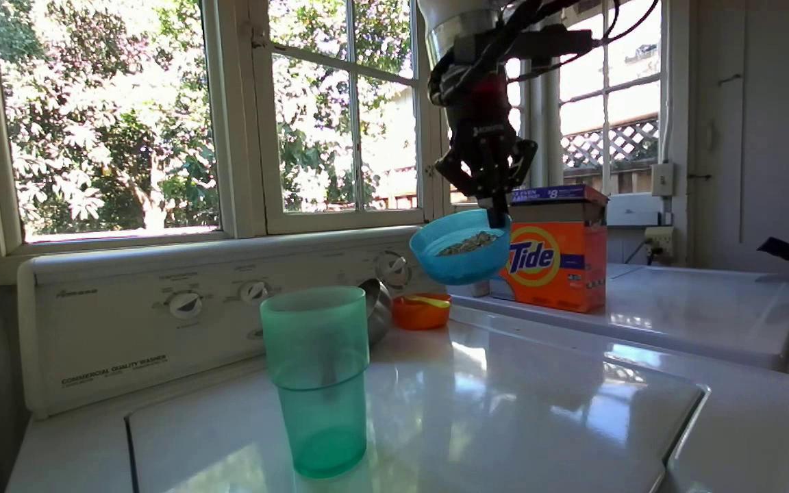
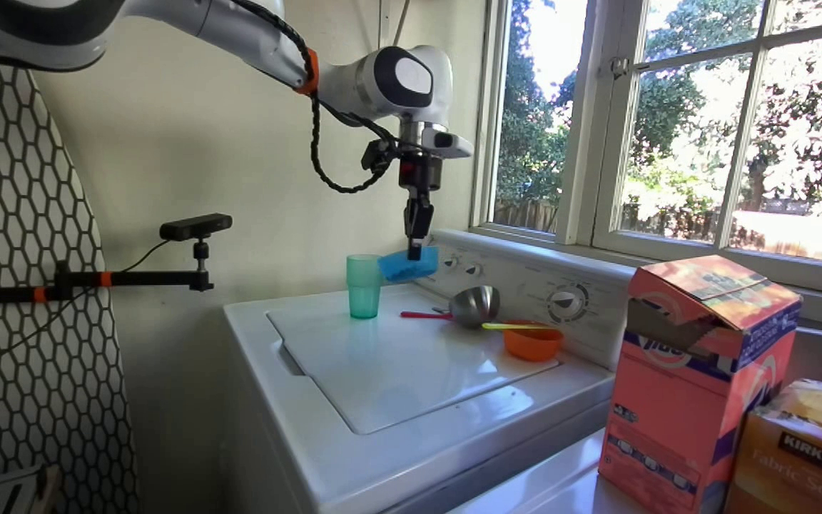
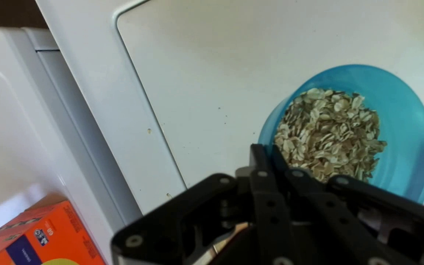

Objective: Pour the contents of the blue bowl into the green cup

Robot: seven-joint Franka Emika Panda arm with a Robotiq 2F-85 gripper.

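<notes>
The blue bowl (image 1: 459, 266) hangs rim-pinched in the gripper (image 3: 265, 149); we judge this leaves the flakes (image 3: 329, 132) free to pour.

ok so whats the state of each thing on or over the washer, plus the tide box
blue bowl, held up, slightly tilted
gripper, shut on the bowl's rim
oat-like flakes, in the blue bowl
green cup, upright; no flakes show inside
washer lid, shut
orange bowl, upright, yellow handle over its rim
metal bowl, tilted
red handle, lying by the metal bowl
Tide box, upright, torn open near the top
</notes>
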